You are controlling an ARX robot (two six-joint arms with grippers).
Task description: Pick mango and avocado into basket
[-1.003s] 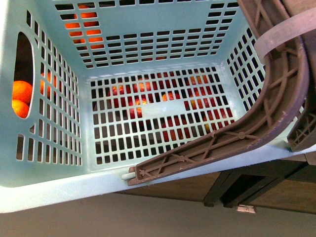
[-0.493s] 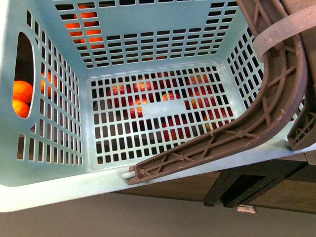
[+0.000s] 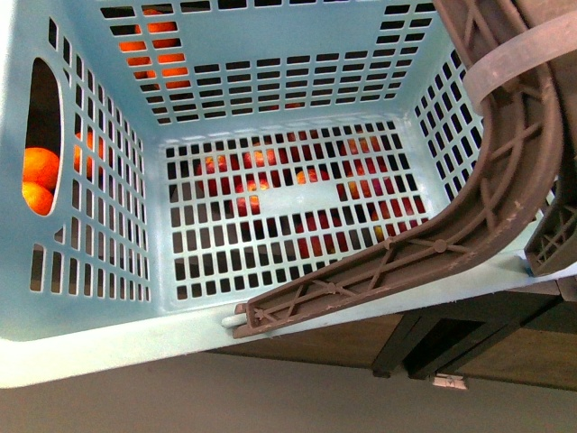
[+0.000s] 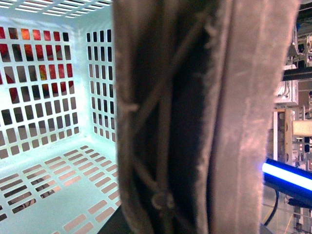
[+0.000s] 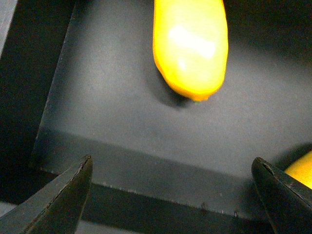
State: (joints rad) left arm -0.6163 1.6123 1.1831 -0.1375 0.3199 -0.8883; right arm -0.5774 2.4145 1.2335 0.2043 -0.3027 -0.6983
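Reaching for mango (image 5: 190, 44) with right gripper (image 5: 171, 163) spread wide and empty; next, advancing around the fruit before closing; left gripper unseen.

The right tool (image 5: 173, 195) has two dark, matte, wedge-shaped fingertips (image 5: 63, 200).

Floor (image 3: 108, 406): plain grey in the front view, no marks visible. Above it is a brown wooden cabinet panel (image 3: 306, 347) with a black frame member (image 3: 442, 343). A small pale tag (image 3: 448, 382) sits at its lower edge.

Left wrist view, far side: a pale wooden post (image 4: 288, 131), blurred metal racking (image 4: 297, 68), and a lit blue-white light bar (image 4: 287, 176).

Right wrist view: a matt black shelf compartment (image 5: 112, 117) with a raised front lip (image 5: 146, 183), lit from above.
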